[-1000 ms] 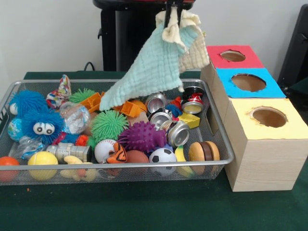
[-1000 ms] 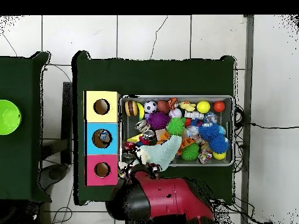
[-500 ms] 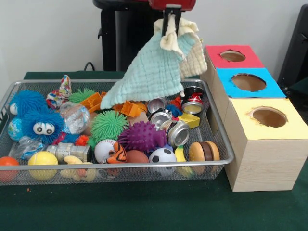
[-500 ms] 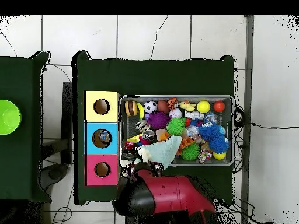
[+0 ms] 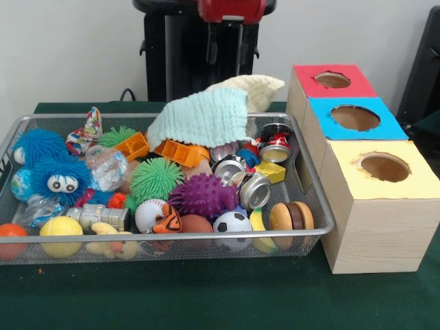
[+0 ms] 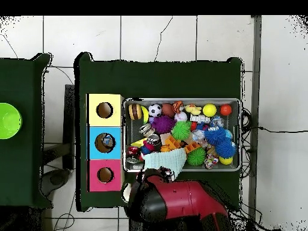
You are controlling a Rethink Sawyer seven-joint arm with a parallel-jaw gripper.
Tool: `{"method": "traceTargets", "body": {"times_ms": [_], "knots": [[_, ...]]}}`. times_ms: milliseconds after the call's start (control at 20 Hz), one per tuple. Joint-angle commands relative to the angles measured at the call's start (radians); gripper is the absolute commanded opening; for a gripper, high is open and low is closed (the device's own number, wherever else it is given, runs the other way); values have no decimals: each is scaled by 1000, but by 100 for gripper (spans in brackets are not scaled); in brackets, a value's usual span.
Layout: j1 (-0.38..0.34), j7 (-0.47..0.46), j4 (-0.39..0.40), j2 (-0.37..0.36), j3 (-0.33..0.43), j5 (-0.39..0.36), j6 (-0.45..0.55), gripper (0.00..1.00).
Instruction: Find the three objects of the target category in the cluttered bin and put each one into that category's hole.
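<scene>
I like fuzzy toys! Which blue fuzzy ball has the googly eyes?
The nearer blue fuzzy ball, beside the green spiky ball; the other blue fuzzy ball shows just one eye at its left edge.

Setting: robotics laboratory or test cell. Evidence noted: a black robot pedestal [image 5: 185, 51] is placed against a plain pale wall; a table covered in dark green cloth [image 5: 206, 295] is stood on a tiled floor [image 6: 156, 36] with cables trailed across it; a row of wooden boxes with colour-coded holes [image 5: 357, 165] is set beside a wire bin [image 5: 323, 220] filled with assorted toys.
</scene>
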Motion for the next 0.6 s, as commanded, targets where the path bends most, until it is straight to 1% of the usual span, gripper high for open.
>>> {"method": "traceTargets", "body": {"times_ms": [50,200,350,450,600], "knots": [[-137,-157,-109,-2,37,-163,26,100],[-225,-231,-146,28,87,-237,10,100],[-305,-283,-180,63,159,-293,5,100],[-355,-299,-188,79,210,-313,7,100],[-397,-286,-196,104,267,-336,16,100]]}}
